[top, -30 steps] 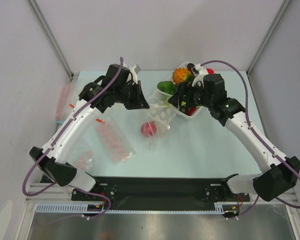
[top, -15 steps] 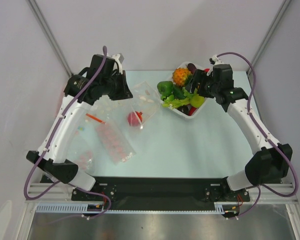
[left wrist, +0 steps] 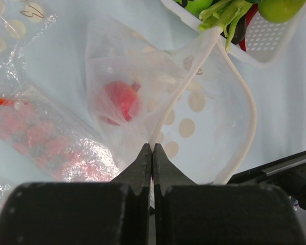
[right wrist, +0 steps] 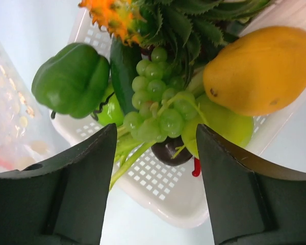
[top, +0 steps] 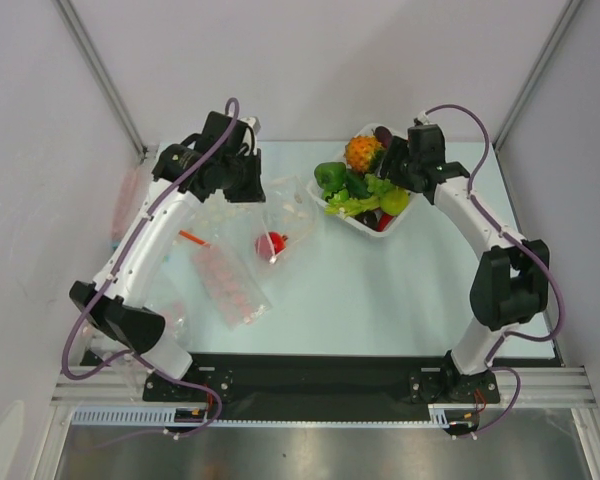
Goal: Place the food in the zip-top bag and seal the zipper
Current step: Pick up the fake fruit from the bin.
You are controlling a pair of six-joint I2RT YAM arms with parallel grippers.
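The zip-top bag (top: 283,212) is clear and crinkly and lies left of the white tray (top: 365,228). A red fruit (top: 270,243) sits inside it, also seen in the left wrist view (left wrist: 120,99). My left gripper (top: 252,190) is shut on the bag's edge (left wrist: 152,148). The mouth gapes, with the zipper (left wrist: 247,107) curving along its rim. Pale dots show through the plastic. My right gripper (top: 395,165) is open and empty above the tray (right wrist: 163,199), over green grapes (right wrist: 160,107), a green pepper (right wrist: 71,79), a yellow mango (right wrist: 260,69) and an orange pineapple (right wrist: 112,15).
A flat packet with pink-red blobs (top: 230,285) lies at the front left of the bag, a thin red strip (top: 192,238) beside it. A packet with white dots (left wrist: 13,25) lies by the bag. Another small packet (top: 165,315) is near the left arm's base. Walls close the sides.
My left gripper carried the bag and red fruit left, then slightly back right. My right gripper left the bag and moved back over the tray, open.
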